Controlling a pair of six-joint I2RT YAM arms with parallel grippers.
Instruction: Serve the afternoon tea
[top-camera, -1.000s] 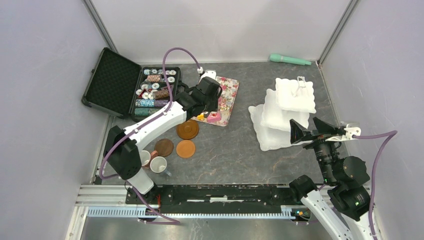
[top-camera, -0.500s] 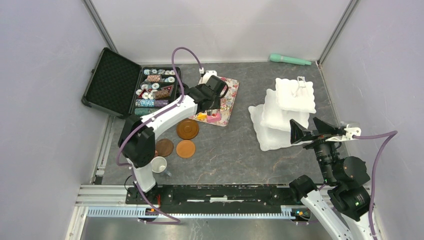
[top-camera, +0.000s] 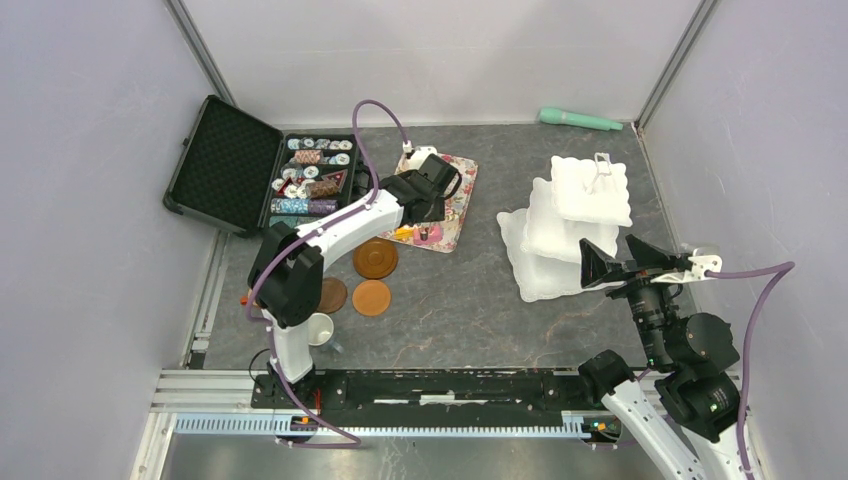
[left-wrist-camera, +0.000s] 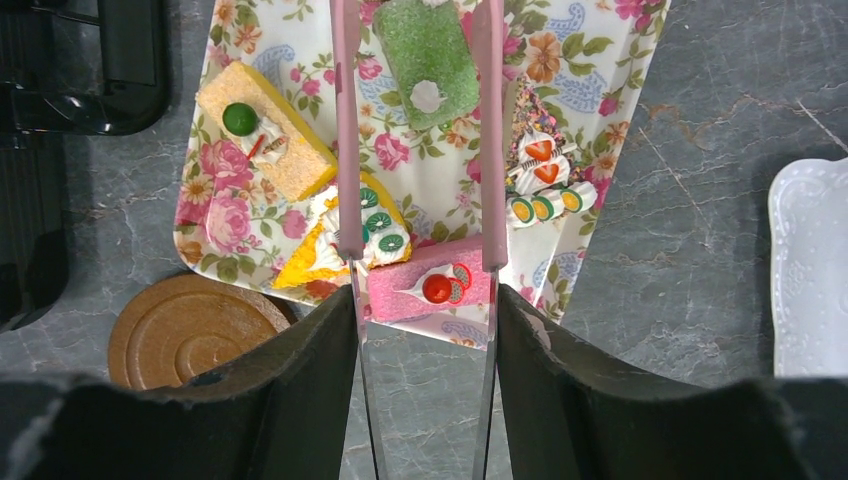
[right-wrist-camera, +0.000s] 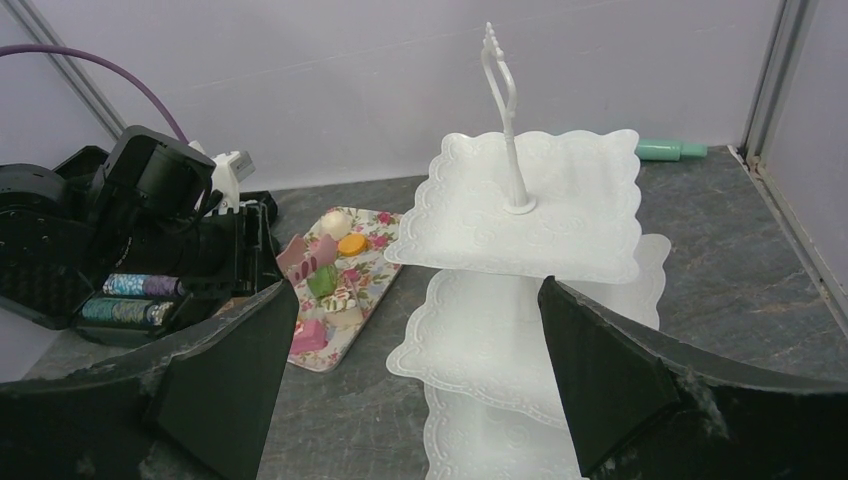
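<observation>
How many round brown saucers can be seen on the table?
3 round brown saucers: one just in front of the flat floral tray, one nearer the bases, and one to its left, partly hidden under the left arm. None other shows.

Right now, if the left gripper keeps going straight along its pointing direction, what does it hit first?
Likely the green cake slice on the floral tray. The left gripper holds open pink-tipped tongs that straddle it, with the orange-and-white slice just outside one tip. Its height above the tray is unclear.

My overhead camera looked down from behind the arms; the left wrist hung close above the tray (left-wrist-camera: 620, 60); the right wrist faced the stand (right-wrist-camera: 530, 200), sharing that tray (right-wrist-camera: 372, 272).
</observation>
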